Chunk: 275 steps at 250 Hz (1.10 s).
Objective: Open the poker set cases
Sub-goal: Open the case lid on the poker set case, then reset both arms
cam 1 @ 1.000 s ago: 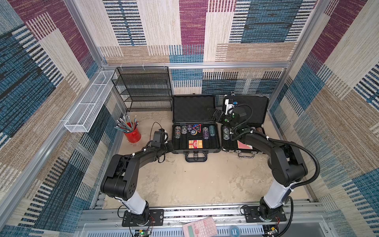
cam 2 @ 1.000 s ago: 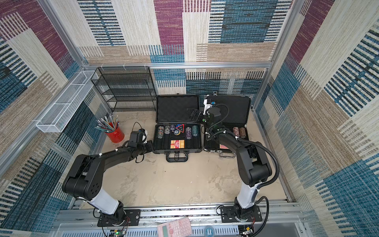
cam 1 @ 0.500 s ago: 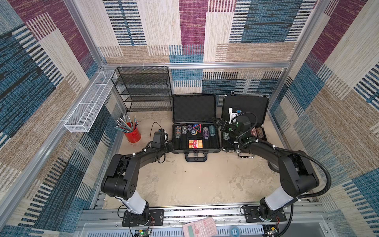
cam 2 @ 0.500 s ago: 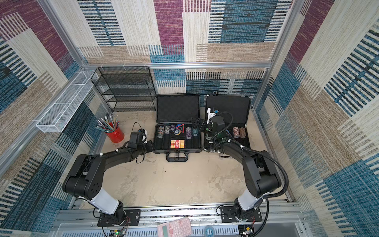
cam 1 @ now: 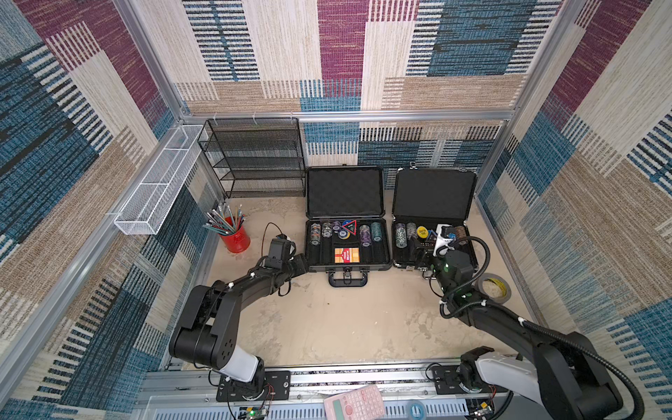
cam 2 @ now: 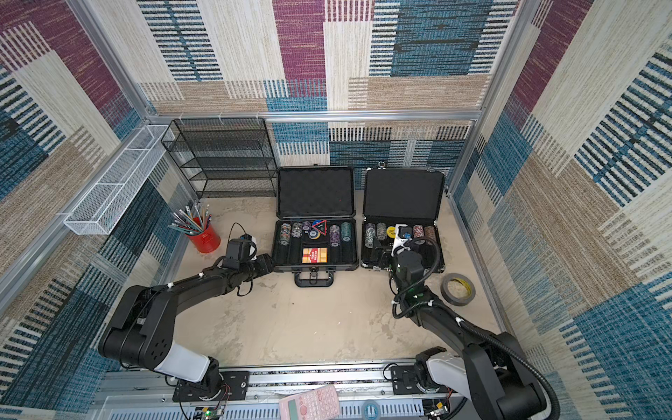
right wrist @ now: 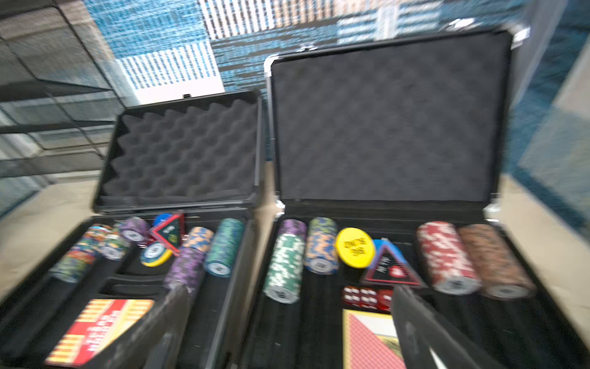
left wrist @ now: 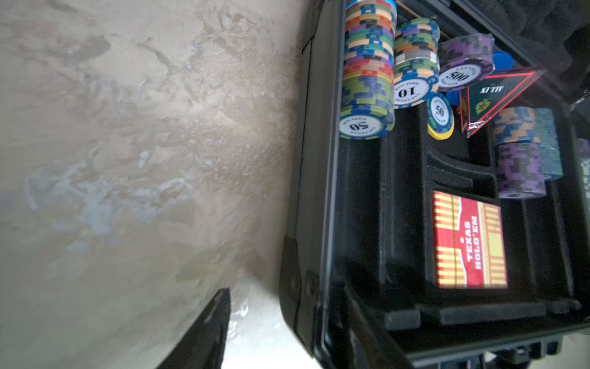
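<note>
Both poker set cases stand open side by side at the back of the table, their foam-lined lids upright. The left case point(cam 1: 344, 192) point(cam 2: 315, 192) point(left wrist: 319, 179) holds chip stacks and a red card box. The right case point(cam 1: 433, 196) point(cam 2: 403, 194) point(right wrist: 383, 121) holds chips, dice and cards. My left gripper point(cam 1: 304, 262) point(cam 2: 270, 262) point(left wrist: 287, 332) is open, its jaws straddling the left case's front left corner without gripping it. My right gripper point(cam 1: 416, 254) point(cam 2: 381, 254) point(right wrist: 293, 332) hangs wide open and empty over the right case's front left part.
A black wire-mesh shelf point(cam 1: 254, 160) stands at the back left, with a white wire basket point(cam 1: 156, 182) on the left wall. A red cup of pencils point(cam 1: 235, 236) sits left of the cases. A tape roll point(cam 1: 494, 289) lies front right, and a pink calculator point(cam 1: 354, 402) rests on the front rail.
My right gripper has drawn back from the right case's raised lid toward the case's front, still open. My left gripper's jaws have parted at the left case's corner; that arm stayed put.
</note>
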Motion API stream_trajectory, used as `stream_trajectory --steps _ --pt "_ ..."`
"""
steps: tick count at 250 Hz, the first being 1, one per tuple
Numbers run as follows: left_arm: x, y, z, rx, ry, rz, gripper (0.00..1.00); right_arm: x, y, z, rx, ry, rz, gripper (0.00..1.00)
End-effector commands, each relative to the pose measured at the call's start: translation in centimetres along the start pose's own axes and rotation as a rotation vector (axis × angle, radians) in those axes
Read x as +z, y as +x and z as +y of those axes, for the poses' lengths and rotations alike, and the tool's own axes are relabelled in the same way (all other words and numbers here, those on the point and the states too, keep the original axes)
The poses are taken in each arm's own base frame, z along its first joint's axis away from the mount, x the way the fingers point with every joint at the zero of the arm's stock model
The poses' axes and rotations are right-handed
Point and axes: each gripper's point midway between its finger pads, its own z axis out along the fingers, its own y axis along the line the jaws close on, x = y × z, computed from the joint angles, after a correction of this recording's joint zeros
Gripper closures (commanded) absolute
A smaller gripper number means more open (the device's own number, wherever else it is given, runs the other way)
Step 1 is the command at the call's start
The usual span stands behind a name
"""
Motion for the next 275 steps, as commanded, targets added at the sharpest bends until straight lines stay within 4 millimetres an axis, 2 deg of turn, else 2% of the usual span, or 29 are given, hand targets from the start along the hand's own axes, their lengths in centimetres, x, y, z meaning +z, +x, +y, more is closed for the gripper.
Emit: stream_trajectory --steps 1,25,50,87,124,202,227,275 --pt "-1.2 1.2 1.6 0.031 -0.081 0.029 0.3 -1.7 -2.7 -2.7 -0.113 0.145 -0.166 0.01" --pt "-2.8 -0.1 1.6 0.045 -0.098 -0.048 0.12 -2.5 -1.7 -4.0 -0.151 0.186 -0.177 0.01" --pt "-5.0 -1.7 1.7 0.06 -0.12 -0.139 0.0 -2.8 -0.5 -5.0 -0.137 0.201 -0.169 0.01" --pt "-8.2 -3.9 2.2 0.098 -0.172 -0.275 0.01 -3.2 0.8 -5.9 -0.095 0.189 -0.176 0.01" --pt "-10.6 -5.5 3.2 0.173 -0.248 -0.408 0.02 -2.6 1.5 -6.2 -0.098 0.177 -0.164 0.01" --pt "-11.9 -6.9 5.5 0.241 -0.399 -0.549 0.01 0.0 1.3 -5.2 -0.118 0.102 -0.153 0.01" --pt "-12.3 -7.6 6.1 0.292 -0.463 -0.589 0.01 0.2 1.4 -4.9 -0.14 0.081 -0.149 0.0" --pt "-10.9 -7.1 7.9 0.32 -0.531 -0.637 0.01 0.3 1.3 -5.6 -0.131 0.065 -0.166 0.01"
